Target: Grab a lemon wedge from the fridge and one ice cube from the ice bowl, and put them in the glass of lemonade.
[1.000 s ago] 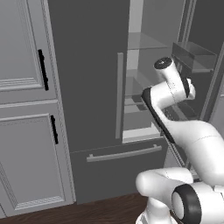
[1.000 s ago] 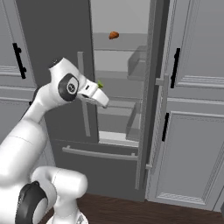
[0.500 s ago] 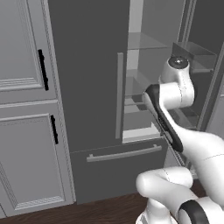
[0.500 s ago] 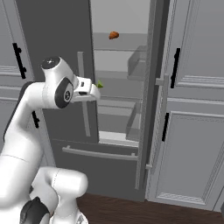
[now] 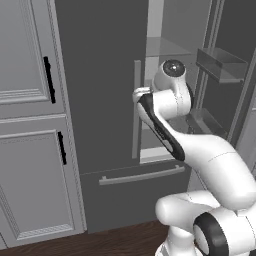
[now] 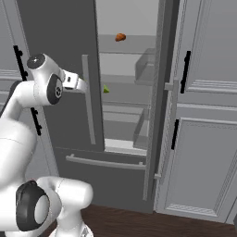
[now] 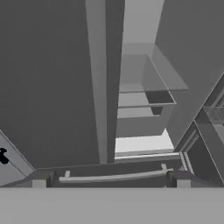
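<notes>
Lemon wedge (image 6: pixel 106 89) sits on a shelf inside the fridge (image 6: pixel 60 55), beside the gripper (image 6: pixel 82 85), whose jaws spread wide, holding nothing

Rendered domestic kitchen, seen from in front of the appliance wall. A tall dark grey fridge (image 5: pixel 100 75) with light grey bar handles (image 5: pixel 136 107) stood built in between full-height panelled cabinets (image 5: pixel 25 125) fitted with short black handles (image 5: pixel 48 80). Its right-hand door (image 6: pixel 159 115) stood open, showing pale glass shelves (image 6: pixel 125 88) and door bins (image 5: pixel 220 65); a pull-out drawer front (image 5: pixel 135 192) ran below. Food lay on the shelves: a small orange fruit (image 6: pixel 120 37) above and a yellow-green lemon wedge (image 6: pixel 106 89) lower down. The floor (image 6: pixel 162 224) was dark wood plank.
</notes>
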